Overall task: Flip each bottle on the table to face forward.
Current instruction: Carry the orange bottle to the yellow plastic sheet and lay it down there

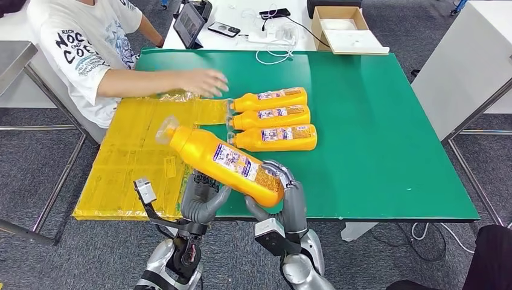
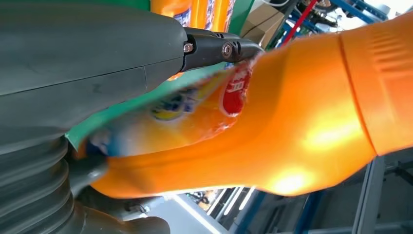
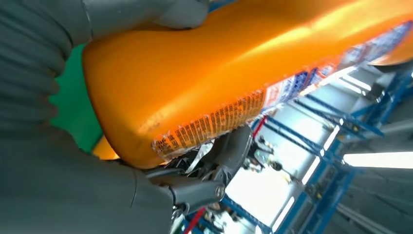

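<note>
Both hands grip one orange bottle point(image 1: 223, 162) tilted above the worktop point(image 1: 374, 145): left hand point(image 1: 202, 196) near its neck end, right hand point(image 1: 284, 196) at its base.

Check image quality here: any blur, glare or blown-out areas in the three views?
Head view: sharp and evenly lit, except the person's hand, slightly motion-blurred. Left wrist view: held bottle has a smeared label and bright glare spots. Right wrist view: label print readable, glare streak along the bottle, ceiling lights blown out behind.
</note>
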`<state>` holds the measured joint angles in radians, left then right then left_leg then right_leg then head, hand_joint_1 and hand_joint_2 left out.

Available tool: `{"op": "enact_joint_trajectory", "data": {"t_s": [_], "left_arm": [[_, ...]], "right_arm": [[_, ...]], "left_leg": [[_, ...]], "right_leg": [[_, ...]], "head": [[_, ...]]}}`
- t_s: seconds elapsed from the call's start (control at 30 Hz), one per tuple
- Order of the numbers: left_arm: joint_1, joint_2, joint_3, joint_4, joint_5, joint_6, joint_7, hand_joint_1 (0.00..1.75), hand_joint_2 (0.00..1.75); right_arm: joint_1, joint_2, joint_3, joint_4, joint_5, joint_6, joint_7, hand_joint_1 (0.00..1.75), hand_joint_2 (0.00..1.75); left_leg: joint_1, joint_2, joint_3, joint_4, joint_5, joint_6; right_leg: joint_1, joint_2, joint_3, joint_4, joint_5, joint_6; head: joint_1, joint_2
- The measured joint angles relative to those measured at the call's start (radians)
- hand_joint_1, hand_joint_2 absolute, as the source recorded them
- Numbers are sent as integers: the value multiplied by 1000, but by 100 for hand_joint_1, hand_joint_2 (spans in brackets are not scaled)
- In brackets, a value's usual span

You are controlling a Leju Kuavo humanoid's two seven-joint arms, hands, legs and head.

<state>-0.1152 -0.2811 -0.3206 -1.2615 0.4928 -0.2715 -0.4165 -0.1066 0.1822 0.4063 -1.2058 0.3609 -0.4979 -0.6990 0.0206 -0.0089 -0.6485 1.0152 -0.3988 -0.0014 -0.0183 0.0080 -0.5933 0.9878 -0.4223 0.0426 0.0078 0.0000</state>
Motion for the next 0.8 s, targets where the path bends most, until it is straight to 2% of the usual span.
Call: {"op": "enact_joint_trajectory", "data": {"t_s": [0.8], "left_arm": [[2, 1, 0, 1, 9, -3, 15, 0, 175]], "right_arm": [[-14, 13, 11, 72, 9, -3, -3, 175, 175]], "left_leg": [[0, 0, 0, 0, 0, 0]], "right_leg": [[0, 0, 0, 0, 0, 0]], "head": [[0, 0]]}}
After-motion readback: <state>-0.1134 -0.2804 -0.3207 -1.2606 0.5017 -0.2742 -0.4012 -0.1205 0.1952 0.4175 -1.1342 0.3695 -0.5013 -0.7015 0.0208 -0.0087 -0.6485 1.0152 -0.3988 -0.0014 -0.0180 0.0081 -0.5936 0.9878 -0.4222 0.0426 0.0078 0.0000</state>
